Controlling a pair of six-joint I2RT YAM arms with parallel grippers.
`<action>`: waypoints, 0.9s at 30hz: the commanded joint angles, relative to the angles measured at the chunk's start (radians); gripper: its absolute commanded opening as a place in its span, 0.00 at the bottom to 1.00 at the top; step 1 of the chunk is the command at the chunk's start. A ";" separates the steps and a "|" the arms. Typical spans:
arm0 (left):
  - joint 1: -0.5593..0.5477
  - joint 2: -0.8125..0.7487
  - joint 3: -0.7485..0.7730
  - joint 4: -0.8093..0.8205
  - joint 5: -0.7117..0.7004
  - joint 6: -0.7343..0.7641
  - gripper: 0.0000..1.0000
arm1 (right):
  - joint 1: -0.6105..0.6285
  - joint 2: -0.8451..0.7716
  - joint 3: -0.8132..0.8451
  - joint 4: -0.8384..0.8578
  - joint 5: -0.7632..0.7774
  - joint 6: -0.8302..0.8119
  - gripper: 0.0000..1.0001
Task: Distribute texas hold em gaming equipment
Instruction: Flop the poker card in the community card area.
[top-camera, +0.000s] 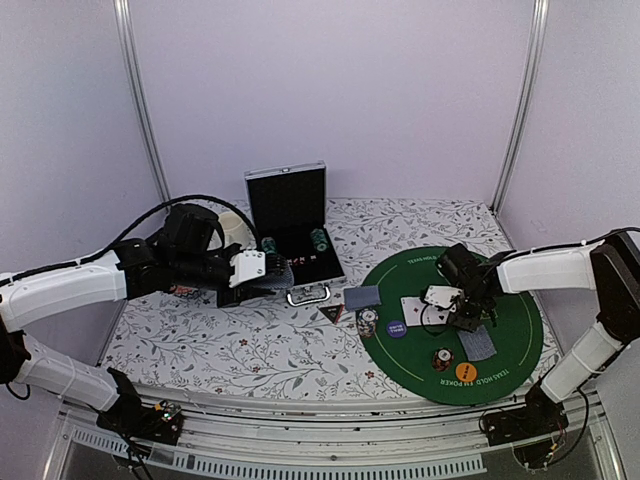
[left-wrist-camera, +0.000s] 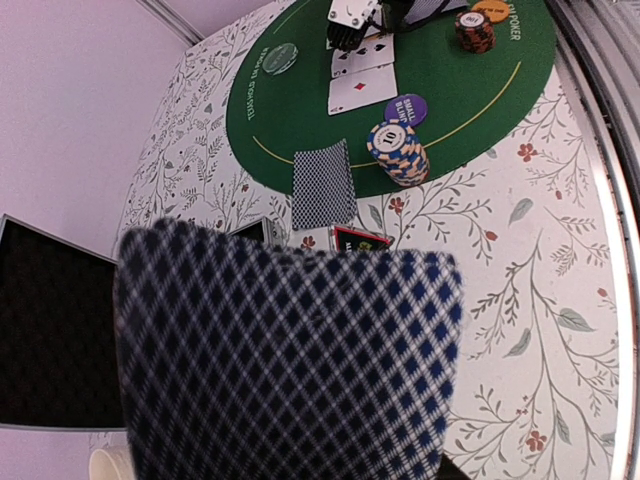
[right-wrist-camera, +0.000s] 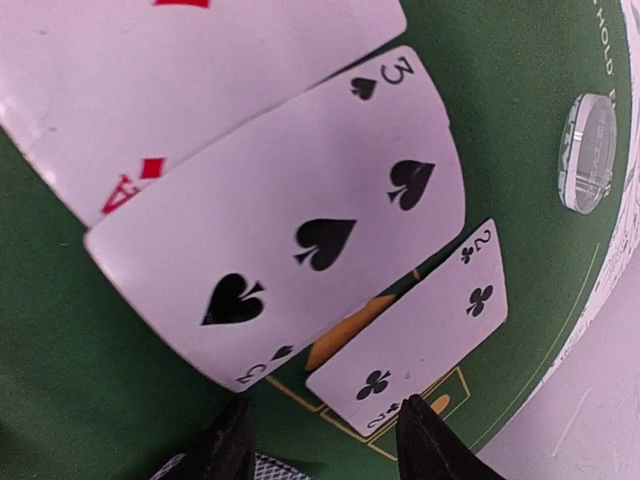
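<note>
The left hand (top-camera: 262, 275) hangs over the tabletop (top-camera: 220, 340), just in front of the open black case (top-camera: 288, 205) that stands at 12 o'clock. It is clamped on a blue-backed deck (left-wrist-camera: 290, 370). In the left wrist view the deck fills the lower frame, blurred and hiding the fingers. A cream mug (top-camera: 235, 228) sits behind this arm, at about 11 o'clock.

The green mat (top-camera: 515, 330) covers the right side of the tabletop. A striped chip stack (top-camera: 368, 322) stands at its 9 o'clock rim, with the purple disc (top-camera: 397, 327) just inside it. A face-down card (top-camera: 362, 298) lies across the rim at 10 o'clock. The dark triangular marker (top-camera: 331, 313) rests just off the mat, beside that card. A second chip stack (top-camera: 441, 358) and the orange disc (top-camera: 465, 373) sit toward 6 o'clock. Another face-down card (top-camera: 477, 344) lies at 5 o'clock.

The right hand (right-wrist-camera: 320, 445) hovers low near the mat's centre, its fingers apart and holding nothing. Below it lie three face-up cards. The ace of diamonds (right-wrist-camera: 180, 90) is overlapped by the three of spades (right-wrist-camera: 300, 235). The two of clubs (right-wrist-camera: 420, 330) lies beside the three, at its 5 o'clock, with its near edge by the right fingertip. A clear disc (right-wrist-camera: 588, 152) rests on the mat at 2 o'clock in that view.
</note>
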 joint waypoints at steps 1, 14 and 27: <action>-0.008 -0.008 0.008 0.010 0.005 0.000 0.38 | 0.020 -0.079 0.036 -0.095 -0.148 0.036 0.54; -0.009 -0.022 0.009 0.010 0.010 -0.001 0.38 | -0.301 -0.148 0.179 0.001 -0.380 0.613 0.67; -0.010 -0.021 0.006 0.008 0.001 0.000 0.38 | -0.491 0.094 0.166 0.040 -0.537 0.798 0.53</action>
